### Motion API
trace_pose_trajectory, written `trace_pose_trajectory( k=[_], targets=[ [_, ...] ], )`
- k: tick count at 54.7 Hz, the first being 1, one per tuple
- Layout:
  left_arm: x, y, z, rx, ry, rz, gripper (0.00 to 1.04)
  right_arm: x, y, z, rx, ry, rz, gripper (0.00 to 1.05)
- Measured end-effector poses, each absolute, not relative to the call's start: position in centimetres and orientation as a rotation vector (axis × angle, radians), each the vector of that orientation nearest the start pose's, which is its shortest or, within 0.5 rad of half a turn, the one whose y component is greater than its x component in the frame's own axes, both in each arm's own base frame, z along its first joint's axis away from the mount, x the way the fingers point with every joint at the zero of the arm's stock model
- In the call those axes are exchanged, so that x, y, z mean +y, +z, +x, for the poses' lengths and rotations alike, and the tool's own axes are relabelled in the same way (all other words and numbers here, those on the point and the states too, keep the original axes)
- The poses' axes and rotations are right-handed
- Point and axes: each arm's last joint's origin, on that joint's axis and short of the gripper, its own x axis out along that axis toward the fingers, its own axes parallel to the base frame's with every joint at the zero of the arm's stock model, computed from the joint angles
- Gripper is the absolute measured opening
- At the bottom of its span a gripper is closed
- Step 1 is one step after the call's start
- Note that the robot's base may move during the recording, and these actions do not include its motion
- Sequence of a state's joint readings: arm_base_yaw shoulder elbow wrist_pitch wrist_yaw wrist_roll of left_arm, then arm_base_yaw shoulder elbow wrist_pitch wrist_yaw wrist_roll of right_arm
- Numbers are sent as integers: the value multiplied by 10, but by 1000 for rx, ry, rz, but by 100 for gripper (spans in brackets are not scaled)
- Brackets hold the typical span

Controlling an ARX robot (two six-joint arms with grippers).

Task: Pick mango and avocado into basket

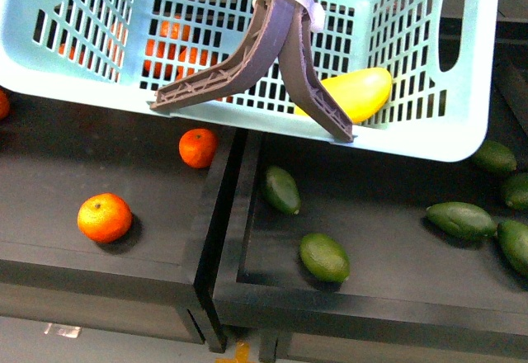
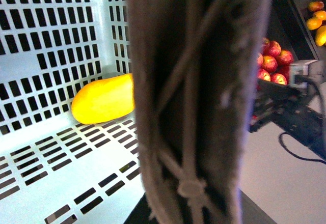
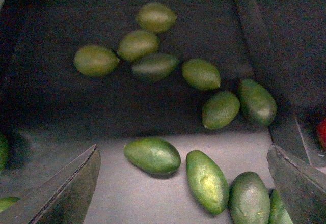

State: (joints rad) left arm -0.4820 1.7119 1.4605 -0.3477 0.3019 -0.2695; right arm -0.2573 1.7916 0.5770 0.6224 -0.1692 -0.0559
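The teal basket point(image 1: 429, 124) hangs tilted across the top of the front view, above the trays. Its brown handles point(image 1: 285, 58) are tied with a white zip tie. My left gripper is shut on the basket; in the left wrist view a handle point(image 2: 198, 107) fills the middle and hides the fingers. The yellow mango point(image 1: 359, 92) lies inside on the slotted floor point(image 2: 51, 158), against a wall; it is also plain as the mango point(image 2: 104, 99) from the wrist. My right gripper point(image 3: 183, 193) is open above an avocado point(image 3: 207, 180), with others point(image 3: 152, 155) beside it.
Several more avocados point(image 1: 323, 256) lie in the black right tray point(image 1: 247, 289). Oranges point(image 1: 105, 217) sit in the left tray, and a raised divider point(image 1: 216, 214) separates the two. Red apples point(image 2: 272, 61) and a black arm part with a cable point(image 2: 295, 117) show beyond the basket.
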Motion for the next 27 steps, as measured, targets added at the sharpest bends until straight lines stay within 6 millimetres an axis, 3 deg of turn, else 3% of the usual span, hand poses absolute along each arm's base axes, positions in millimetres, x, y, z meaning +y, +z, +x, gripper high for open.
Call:
trace_pose_trajectory(
  k=[19,27],
  targets=[
    [-188,308,340,710,-672,-193,6,-74,-7,325,794,60,40,97],
    [-187,308,340,708,-665,-191,6,-69,-34,336,849,163,2,97]
  ],
)
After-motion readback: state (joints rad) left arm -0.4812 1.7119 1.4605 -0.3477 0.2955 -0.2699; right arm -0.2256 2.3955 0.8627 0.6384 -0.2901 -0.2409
